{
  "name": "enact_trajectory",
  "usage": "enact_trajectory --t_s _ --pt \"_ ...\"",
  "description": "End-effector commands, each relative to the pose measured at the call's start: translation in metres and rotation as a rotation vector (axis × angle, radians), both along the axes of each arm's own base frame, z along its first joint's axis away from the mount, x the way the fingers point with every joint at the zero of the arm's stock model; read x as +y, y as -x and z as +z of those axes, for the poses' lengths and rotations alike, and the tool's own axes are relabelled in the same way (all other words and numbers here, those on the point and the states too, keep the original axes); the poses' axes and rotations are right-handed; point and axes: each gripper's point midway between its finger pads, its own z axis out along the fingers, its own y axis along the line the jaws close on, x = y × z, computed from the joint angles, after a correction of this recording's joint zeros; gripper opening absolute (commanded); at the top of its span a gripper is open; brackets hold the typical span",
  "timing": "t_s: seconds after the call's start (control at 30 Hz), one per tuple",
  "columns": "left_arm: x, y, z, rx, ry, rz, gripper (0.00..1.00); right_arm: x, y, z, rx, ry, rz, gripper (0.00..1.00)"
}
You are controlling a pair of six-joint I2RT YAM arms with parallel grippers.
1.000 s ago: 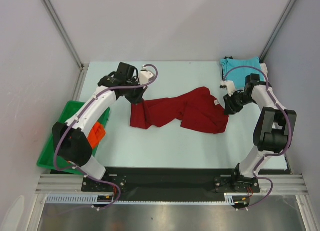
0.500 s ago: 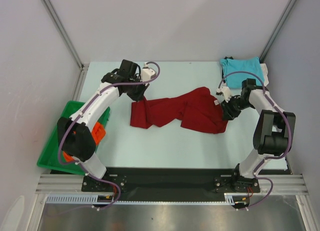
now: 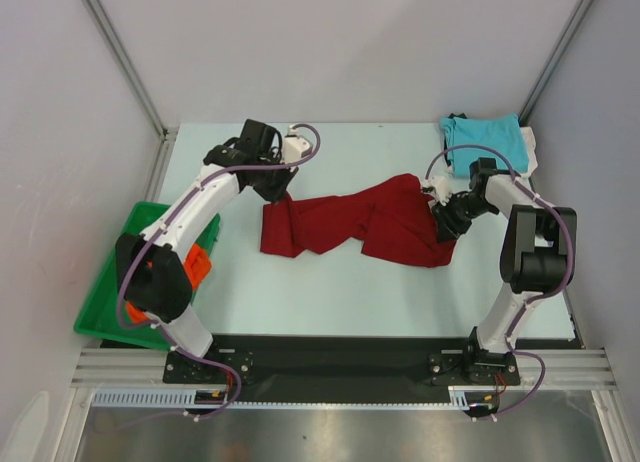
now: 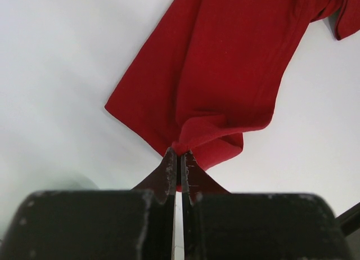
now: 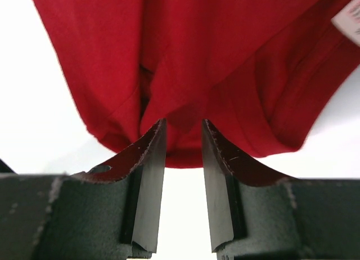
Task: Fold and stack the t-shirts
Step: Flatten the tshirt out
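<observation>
My left gripper (image 4: pixel 180 158) is pinching shut on the 9 o'clock corner of the dark red t-shirt (image 3: pixel 350 222), which is lying rumpled mid-table. My right gripper (image 5: pixel 183 128) is standing parted at its 3 o'clock edge, a fold between the tips. The turquoise t-shirt (image 3: pixel 485 140) is sitting at 1 o'clock.

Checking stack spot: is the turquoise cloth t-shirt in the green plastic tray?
No, the turquoise cloth t-shirt lies at the far right corner of the table.
</observation>
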Motion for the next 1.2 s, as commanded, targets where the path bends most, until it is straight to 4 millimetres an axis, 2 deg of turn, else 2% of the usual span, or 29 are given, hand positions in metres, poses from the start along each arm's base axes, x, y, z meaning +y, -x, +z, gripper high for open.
enact_trajectory --t_s 0.0,0.87,1.07,1.17 --pt "-0.006 -0.013 0.015 -0.060 0.010 -0.009 0.00 0.000 -0.020 0.008 -0.052 0.000 -0.005 0.36" --pt "-0.013 -0.020 0.012 -0.060 0.002 -0.017 0.00 0.011 -0.009 -0.005 0.065 -0.058 0.004 0.33" --pt "-0.014 -0.020 0.009 -0.059 -0.008 -0.024 0.00 0.013 -0.011 -0.005 0.083 -0.074 -0.005 0.27" --pt "-0.014 -0.020 0.011 -0.065 -0.007 -0.025 0.00 0.015 -0.009 -0.006 0.105 -0.085 -0.005 0.28"
